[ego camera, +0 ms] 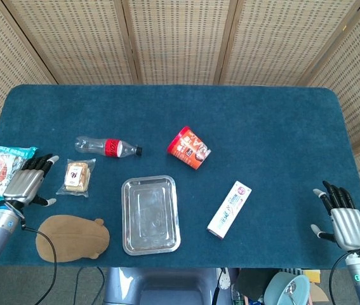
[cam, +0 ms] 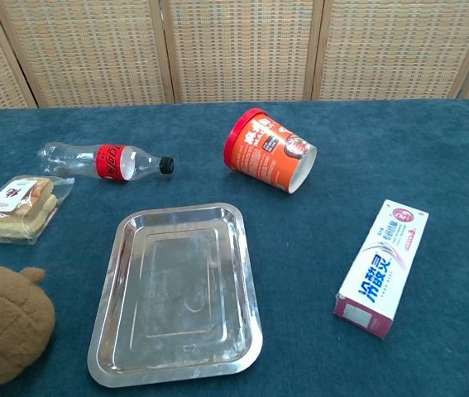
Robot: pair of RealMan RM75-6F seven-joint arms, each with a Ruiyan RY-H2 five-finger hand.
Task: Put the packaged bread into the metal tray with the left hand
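Observation:
The packaged bread [ego camera: 76, 177] [cam: 16, 208] lies in clear wrap on the blue table, left of the metal tray [ego camera: 150, 215] [cam: 176, 293]. The tray holds nothing. My left hand [ego camera: 27, 185] hovers just left of the bread with its fingers apart, not touching it. At the table's near right corner my right hand [ego camera: 343, 216] is held open with nothing in it. The chest view shows neither hand plainly.
A brown plush toy [ego camera: 72, 238] lies in front of the bread. A plastic cola bottle [ego camera: 108, 147] lies behind it. A red cup [ego camera: 189, 147] is on its side, a toothpaste box [ego camera: 229, 209] is right of the tray, and a snack bag [ego camera: 0, 170] sits at the left edge.

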